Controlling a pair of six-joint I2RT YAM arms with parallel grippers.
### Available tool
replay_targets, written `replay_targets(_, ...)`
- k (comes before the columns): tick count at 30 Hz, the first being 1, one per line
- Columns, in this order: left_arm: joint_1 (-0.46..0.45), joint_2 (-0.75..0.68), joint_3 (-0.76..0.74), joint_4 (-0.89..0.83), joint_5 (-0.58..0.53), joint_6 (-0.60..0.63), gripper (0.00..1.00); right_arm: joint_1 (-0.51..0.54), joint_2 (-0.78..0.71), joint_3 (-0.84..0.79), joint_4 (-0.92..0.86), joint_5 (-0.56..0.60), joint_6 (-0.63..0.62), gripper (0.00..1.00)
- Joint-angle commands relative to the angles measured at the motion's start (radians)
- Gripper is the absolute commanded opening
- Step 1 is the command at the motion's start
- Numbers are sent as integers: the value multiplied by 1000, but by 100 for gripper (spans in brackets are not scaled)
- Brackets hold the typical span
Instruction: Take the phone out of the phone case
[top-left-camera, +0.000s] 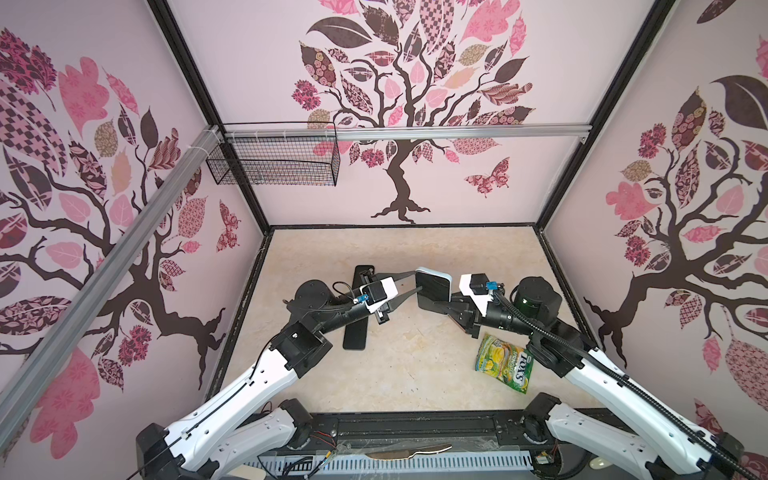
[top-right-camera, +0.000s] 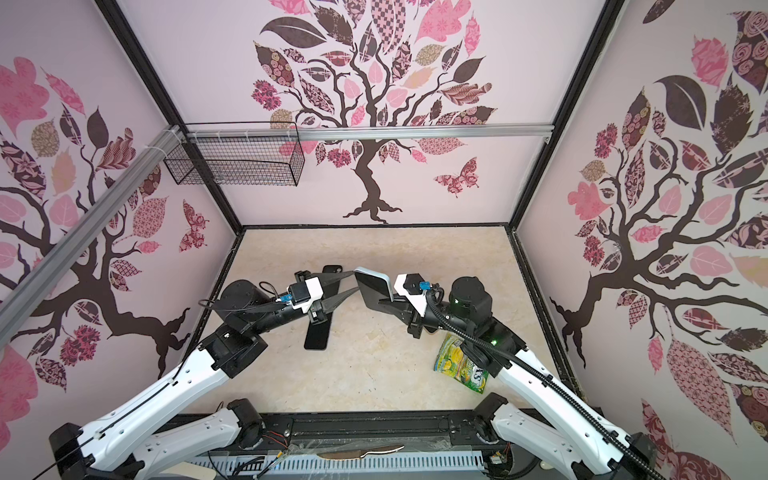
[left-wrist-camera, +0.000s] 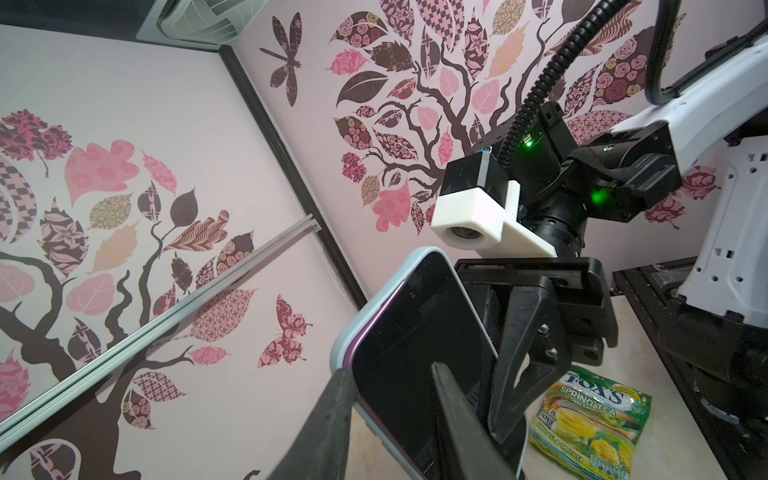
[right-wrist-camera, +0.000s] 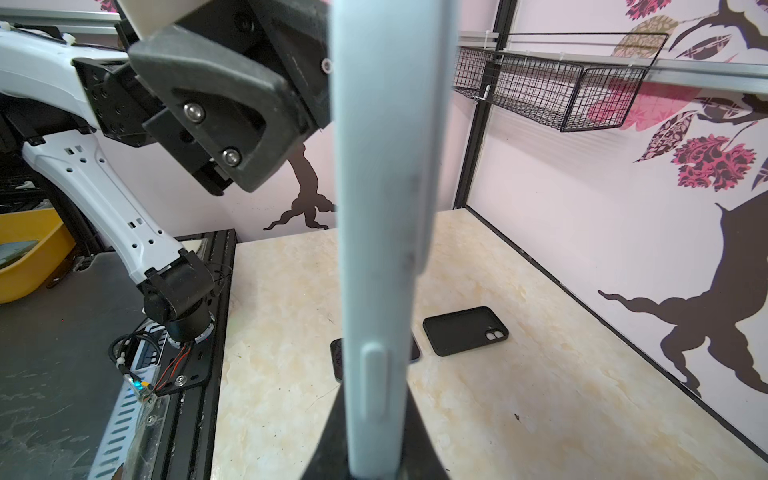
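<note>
Pale blue phone case (left-wrist-camera: 343, 353), with the phone (left-wrist-camera: 415, 353) seated in it, is held clear of the table (top-left-camera: 395, 374) near its middle. The screen faces the left arm's side. The right gripper (right-wrist-camera: 374, 457) is clamped across the lower end of the phone case. The left gripper (top-left-camera: 412, 281) has its jaws partly apart at the upper corner, one finger behind the rim and one in front of the screen.

Procedure for the step in hand, judged to be freeing the rim from the phone:
1. Hold the right clamp firm. It probably pins phone and case together, so work only the free corner.
2. Hook the rim, not the glass, and peel it outward from the screen.
3. Move slowly, since a flexible rim may snap back.

Not determinable:
- Whether the left fingers (left-wrist-camera: 328, 415) press the rim or merely straddle it.
- The back of the case.
- The right gripper's far finger, which is behind the phone in the left wrist view.
- Whether the black slab (top-left-camera: 355, 336) under the left arm is a phone or a case.
</note>
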Motion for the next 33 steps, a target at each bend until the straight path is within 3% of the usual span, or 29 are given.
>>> replay_targets(1, -4, 28, 39, -35, 0, -5, 34, 26, 4, 65, 20, -137, -71, 0)
replay_targets(33, -7, 64, 21, -114, -28, 51, 34, 93, 24, 102, -49, -108, -187, 0)
